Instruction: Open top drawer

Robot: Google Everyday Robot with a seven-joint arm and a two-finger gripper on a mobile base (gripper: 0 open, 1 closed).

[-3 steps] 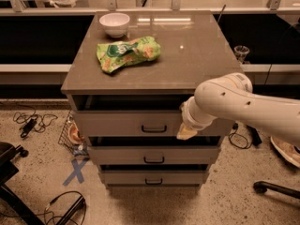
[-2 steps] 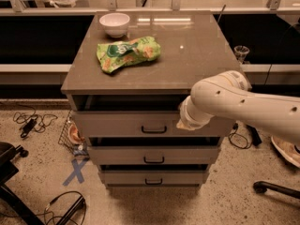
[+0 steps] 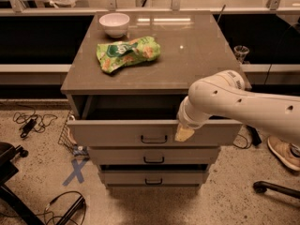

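Gripper [image 3: 184, 134] at top drawer [image 3: 117, 132] front

Whether the gripper is spread or closed cannot be told. Its pale tip sits at the drawer front, just right of the dark handle [image 3: 154, 139]. The drawer stands pulled partly out beneath the cabinet top [image 3: 201, 55], which bears a white bowl [image 3: 114, 23] and a green bag [image 3: 127, 53].

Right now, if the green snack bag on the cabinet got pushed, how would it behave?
The green snack bag looks crumpled and puffy, so probably light and floppy; it would likely slide, not roll. Its glossy film may slip when pinched. The gripper is down at the top drawer front, right of the handle.
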